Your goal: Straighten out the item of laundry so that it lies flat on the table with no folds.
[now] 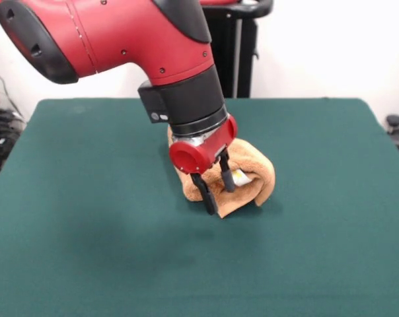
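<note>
The orange-tan towel [252,173] lies bunched and folded over itself near the middle of the dark green table [87,198]. Its right side arches up in a rolled hump, and its white tag with yellow print [242,176] shows in the fold. My gripper [220,200] points down at the towel's near left edge. Its two black fingers [203,193] stand open well above the table and hold nothing. The arm's red wrist hides the towel's far left part.
The red and black arm comes down from the upper left over the table's far half. The black pedestal [236,53] stands behind the far edge. Dark gear sits beyond the left and right table edges.
</note>
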